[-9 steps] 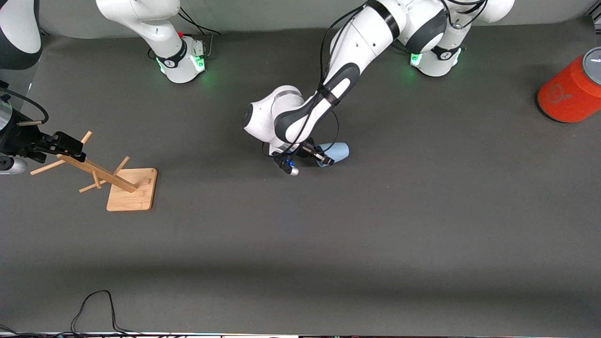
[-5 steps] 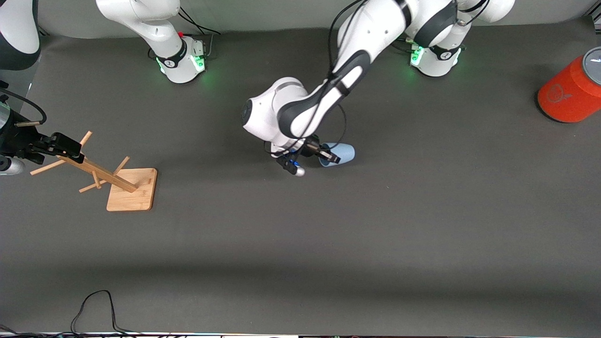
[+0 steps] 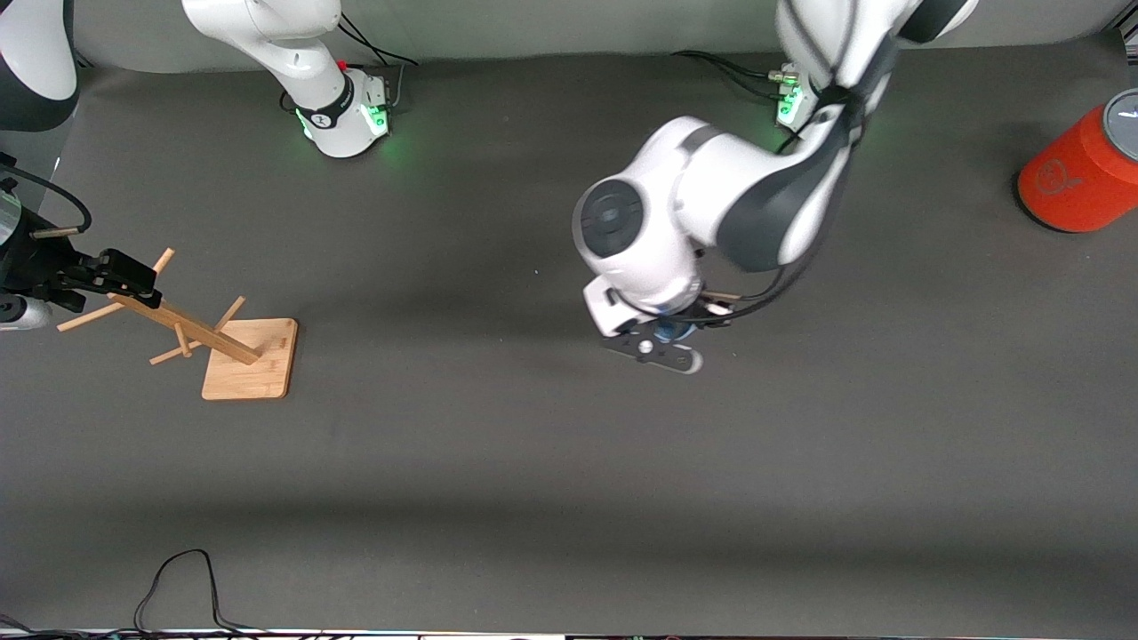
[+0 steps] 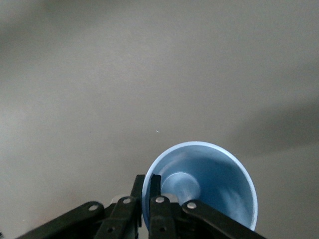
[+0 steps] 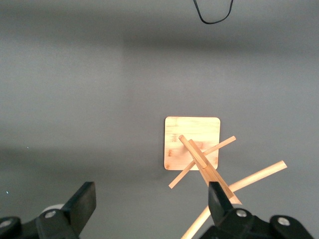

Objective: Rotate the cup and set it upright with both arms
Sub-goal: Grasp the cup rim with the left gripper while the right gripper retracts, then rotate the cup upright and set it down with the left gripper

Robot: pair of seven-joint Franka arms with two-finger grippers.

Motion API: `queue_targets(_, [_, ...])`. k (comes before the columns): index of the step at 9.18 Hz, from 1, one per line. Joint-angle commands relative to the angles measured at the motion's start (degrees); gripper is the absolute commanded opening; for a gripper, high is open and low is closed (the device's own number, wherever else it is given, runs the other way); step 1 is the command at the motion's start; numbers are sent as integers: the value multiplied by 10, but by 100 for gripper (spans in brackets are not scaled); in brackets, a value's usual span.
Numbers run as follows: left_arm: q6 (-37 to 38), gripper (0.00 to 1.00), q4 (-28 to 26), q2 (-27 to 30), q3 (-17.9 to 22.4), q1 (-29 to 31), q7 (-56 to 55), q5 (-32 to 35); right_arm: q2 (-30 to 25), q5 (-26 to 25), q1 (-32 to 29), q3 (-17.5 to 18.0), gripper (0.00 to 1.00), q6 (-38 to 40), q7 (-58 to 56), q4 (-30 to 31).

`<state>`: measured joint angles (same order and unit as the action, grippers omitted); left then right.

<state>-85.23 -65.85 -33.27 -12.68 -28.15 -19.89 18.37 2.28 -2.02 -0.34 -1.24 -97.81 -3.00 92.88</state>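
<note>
The pale-blue cup hangs from my left gripper, which is shut on its rim with one finger inside and one outside. Its open mouth faces the wrist camera, and the grey mat lies below it. In the front view the left wrist covers the gripper over the middle of the table, and only a sliver of the cup shows. My right gripper is open and empty, up over the top of the wooden rack. The right wrist view shows its fingers spread above the rack.
An orange-red cylinder with a grey top stands at the left arm's end of the table. A black cable lies at the table edge nearest the front camera and also shows in the right wrist view.
My left arm has swung up and toward its own end of the table, taking the cup off the mat. The wrist now points down over it. The right arm has not moved.
</note>
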Motion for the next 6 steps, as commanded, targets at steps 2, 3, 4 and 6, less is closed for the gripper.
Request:
queue_targets(2, [-155, 0, -243, 188, -2, 54, -6, -82, 1, -2, -4, 3, 100, 2, -17, -9])
queue_targets(3, [-222, 0, -324, 237, -1, 63, -6, -97, 0, -2, -4, 3, 100, 3, -17, -9])
queue_targets(4, [-292, 0, -395, 268, 1, 68, -6, -97, 1, 0, -4, 3, 100, 4, -17, -8])
queue_targets(6, [-434, 0, -491, 279, 3, 74, -16, -93, 1, 4, -4, 3, 100, 6, -17, -7])
